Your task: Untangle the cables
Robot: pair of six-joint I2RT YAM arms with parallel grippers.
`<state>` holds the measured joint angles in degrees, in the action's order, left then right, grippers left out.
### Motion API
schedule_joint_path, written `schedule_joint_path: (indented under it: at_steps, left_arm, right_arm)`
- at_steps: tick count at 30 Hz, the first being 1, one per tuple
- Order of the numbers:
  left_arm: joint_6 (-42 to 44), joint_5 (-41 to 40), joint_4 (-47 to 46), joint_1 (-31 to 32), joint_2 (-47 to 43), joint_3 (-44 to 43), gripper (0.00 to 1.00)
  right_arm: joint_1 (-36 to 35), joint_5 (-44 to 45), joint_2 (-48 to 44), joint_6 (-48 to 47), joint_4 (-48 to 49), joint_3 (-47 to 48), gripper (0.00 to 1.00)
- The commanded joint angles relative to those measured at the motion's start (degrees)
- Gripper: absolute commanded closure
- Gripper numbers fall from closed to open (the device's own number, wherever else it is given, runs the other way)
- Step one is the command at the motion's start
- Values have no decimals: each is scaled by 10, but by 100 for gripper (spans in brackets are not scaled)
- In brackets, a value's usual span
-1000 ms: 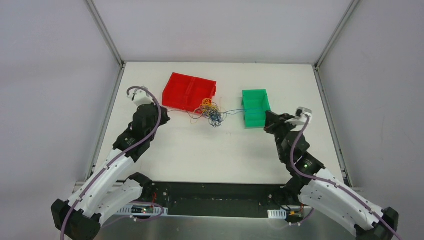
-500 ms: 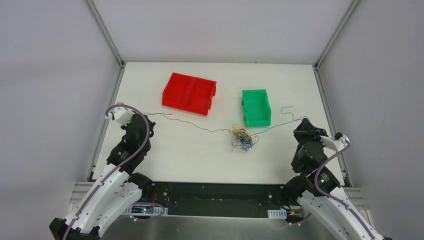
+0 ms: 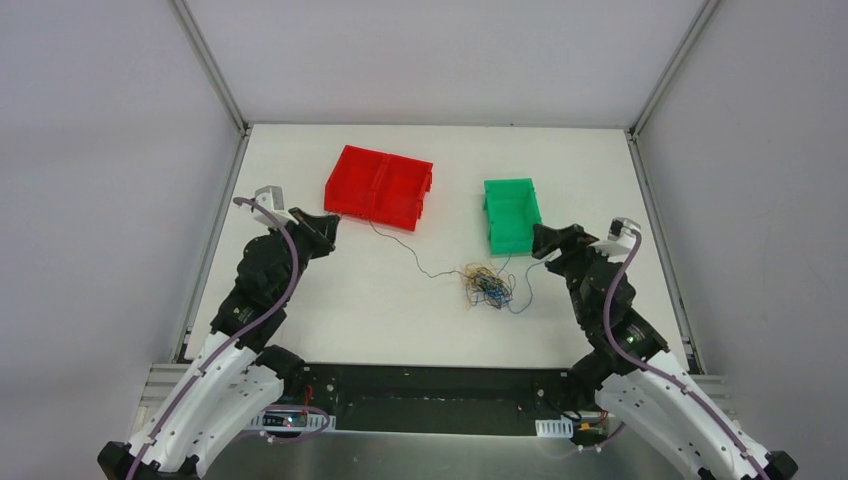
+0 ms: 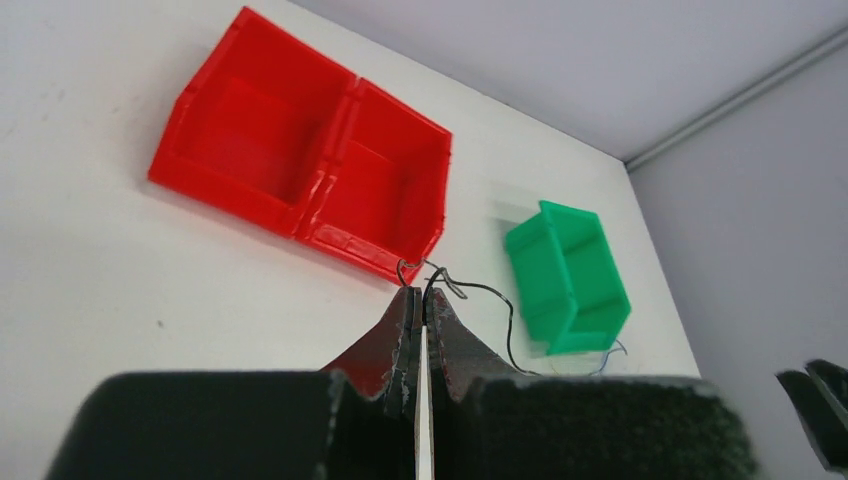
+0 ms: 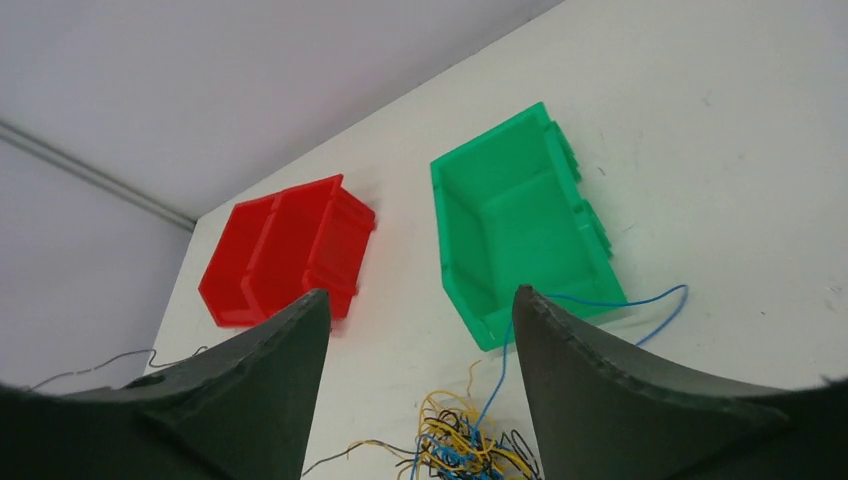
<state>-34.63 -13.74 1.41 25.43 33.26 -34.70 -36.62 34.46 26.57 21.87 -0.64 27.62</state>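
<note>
Tangle of cables [image 3: 488, 286] sits on the table between the two arms: yellow, blue and dark loops knotted together. Just beyond it, by the green bin [image 3: 515, 240], we note the right gripper [image 3: 543, 243] with jaws apart, holding nothing; a blue wire [image 5: 655, 305] trails loose at the bin's foot. Further left, before the red bin [image 3: 372, 212], the left gripper [image 4: 418, 295] is clenched on a dark wire [image 3: 405, 248] running slack to the knot. We judge no strand is being drawn out. Next, the right must take a strand or pin the knot, then both pull apart gently.
</note>
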Motion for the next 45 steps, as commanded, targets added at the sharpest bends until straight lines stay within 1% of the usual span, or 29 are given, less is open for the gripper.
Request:
schedule_joint_path:
  at_steps: [1, 3, 6, 8, 9, 11, 12, 14, 16, 19, 22, 24, 26, 29, 33, 37, 41, 45]
  left_arm:
    - [36, 90, -78, -2, -15, 13, 100]
    - [37, 103, -87, -3, -15, 15, 100]
    - [39, 116, -96, -2, -14, 17, 100]
    - [40, 118, -97, -2, -15, 17, 100]
    - [40, 118, -98, -2, -15, 17, 100]
    - [38, 115, -97, -2, -16, 18, 100]
    - [38, 111, -97, -2, -16, 19, 100]
    - [36, 104, -96, -2, -20, 20, 100]
    - [37, 95, -90, -2, -25, 21, 100]
    - [37, 69, -83, -2, -36, 24, 100]
    - [26, 16, -61, -2, -47, 26, 100]
    - [15, -18, -43, -2, -51, 25, 100]
    - [13, -32, -37, -2, -52, 25, 100]
    - [13, -28, -37, -2, -52, 24, 100]
    - [11, -20, -40, -2, -48, 24, 100]
    - [9, 2, -57, -2, -40, 28, 100]
    - [10, 3, -57, -2, -36, 28, 100]
    - [8, 5, -58, -2, -31, 27, 100]
  right_arm:
    - [0, -150, 42, -45, 17, 55, 29]
    - [-3, -233, 85, -60, 23, 71, 31]
    - [-23, -398, 176, -93, 62, 94, 30]
    - [-76, -439, 225, -146, 82, 107, 29]
    - [-106, -442, 242, -178, 99, 102, 28]
    - [-165, -394, 275, -229, 117, 100, 25]
    - [-172, -370, 293, -243, 110, 107, 25]
    - [-177, -334, 328, -255, 89, 126, 26]
    - [-177, -324, 349, -265, 87, 129, 26]
    - [-178, -313, 347, -263, 83, 129, 26]
    - [-179, -269, 331, -256, 73, 126, 25]
    - [-178, -244, 327, -251, 68, 124, 23]
    - [-178, -220, 341, -247, 50, 131, 22]
    - [-179, -221, 382, -248, 30, 156, 24]
    - [-179, -297, 425, -274, 66, 156, 24]
    - [-184, -285, 473, -307, 79, 172, 25]
    - [-189, -280, 504, -321, 101, 178, 26]
    - [-201, -266, 529, -324, 107, 190, 32]
